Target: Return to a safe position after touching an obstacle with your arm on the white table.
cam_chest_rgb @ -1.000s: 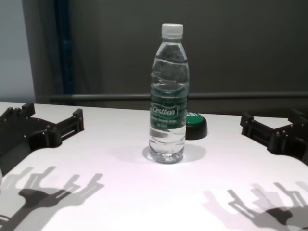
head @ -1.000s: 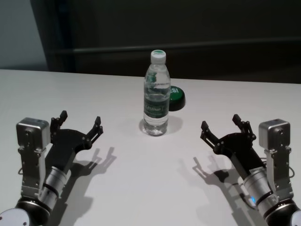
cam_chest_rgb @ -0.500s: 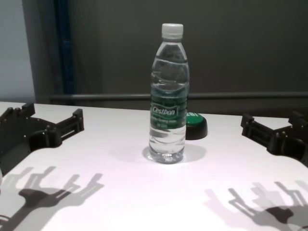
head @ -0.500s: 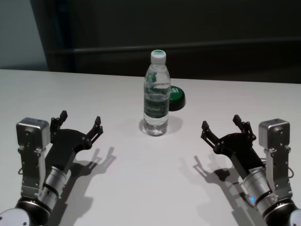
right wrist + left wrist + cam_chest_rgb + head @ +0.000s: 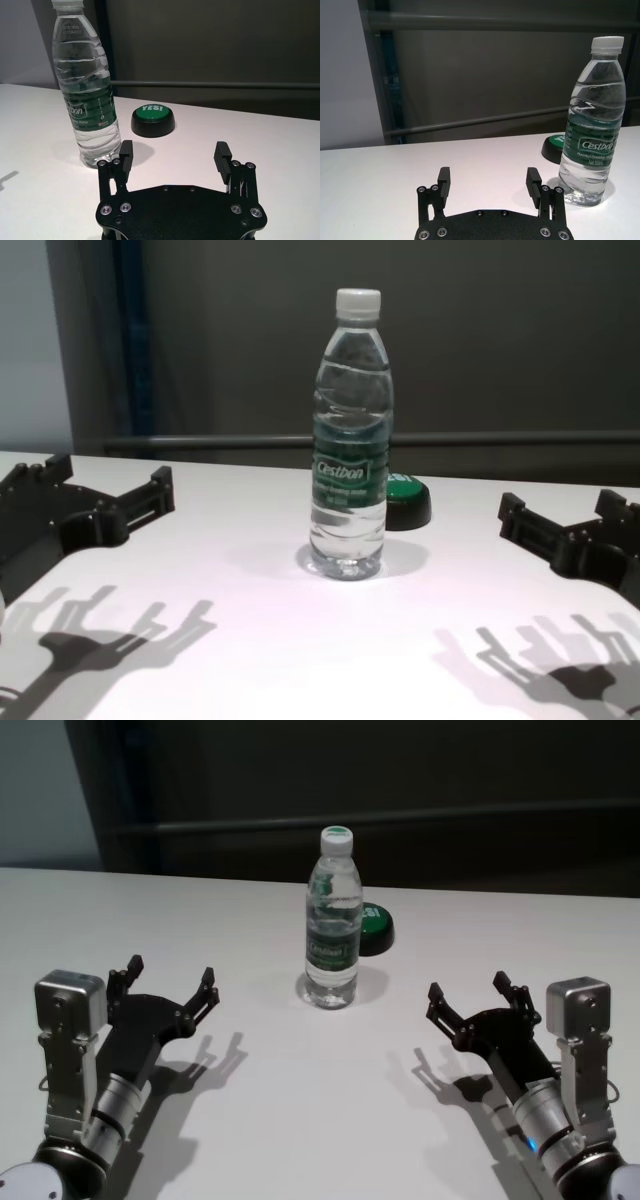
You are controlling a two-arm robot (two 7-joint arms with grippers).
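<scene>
The obstacle, a tall clear water bottle (image 5: 332, 935) with a white cap and dark green label, stands upright mid-way across the white table (image 5: 300, 1120). My left gripper (image 5: 172, 975) hovers low over the table to the bottle's near left, open and empty, well apart from it. Over on the near right, my right gripper (image 5: 467, 988) is also open and empty, clear of the bottle. The chest view shows the bottle (image 5: 350, 440) between the left gripper (image 5: 105, 480) and right gripper (image 5: 560, 505). Each wrist view shows its own open gripper (image 5: 488, 175) (image 5: 174, 147) with the bottle (image 5: 592, 130) (image 5: 90, 100) beyond.
A low black puck with a green top (image 5: 374, 928) sits just behind and right of the bottle, also visible as the puck (image 5: 153, 120) marked "YES!". A dark wall with a horizontal rail runs behind the table's far edge.
My right gripper has drifted slightly down toward the table and a little left. The left arm and the bottle have not moved.
</scene>
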